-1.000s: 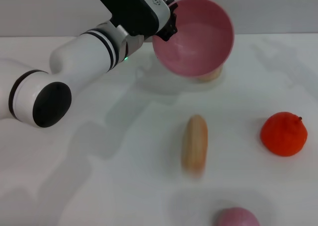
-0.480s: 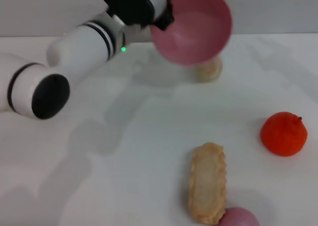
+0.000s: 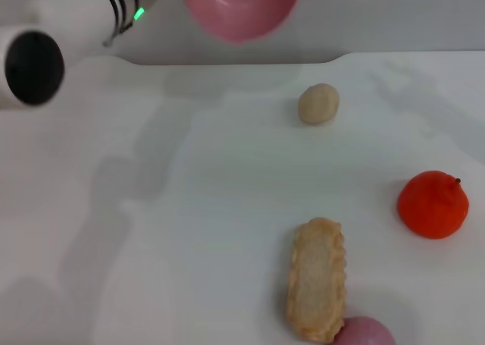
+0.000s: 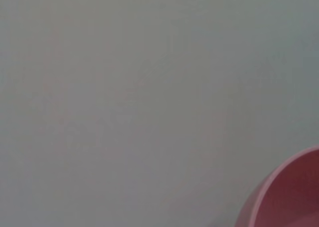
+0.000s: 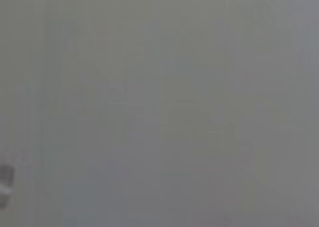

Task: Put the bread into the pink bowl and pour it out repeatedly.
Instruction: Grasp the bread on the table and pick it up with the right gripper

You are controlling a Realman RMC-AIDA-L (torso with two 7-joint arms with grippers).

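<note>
Head view: the round glossy pink plastic bowl (image 3: pixel 239 7) hangs high above the far edge of the white table (image 3: pixel 189 208), cut off by the upper border, its open inside facing the camera. The left arm (image 3: pixel 68 23), white with black bands and a green light, reaches up beside it at the upper left. The left claw itself lies past the frame's top edge, so whether it clamps the bowl cannot be told, though the bowl appears carried by that arm.

The elongated ridged tan bread loaf (image 3: pixel 317 279) lies on the table near the front, plain flat side up, its long axis running front to back. Its near end touches, or nearly touches, a small pink rounded object (image 3: pixel 362 332) partly in view at the bottom edge. A small round beige bun (image 3: pixel 318 104) sits farther back, well apart from the loaf. A round orange fruit (image 3: pixel 433 204) rests to the right.

Left wrist view shows only the bowl's pink rim (image 4: pixel 286 197) against a grey background. Only a small bit of the right claw is visible, at the head view's top edge.
</note>
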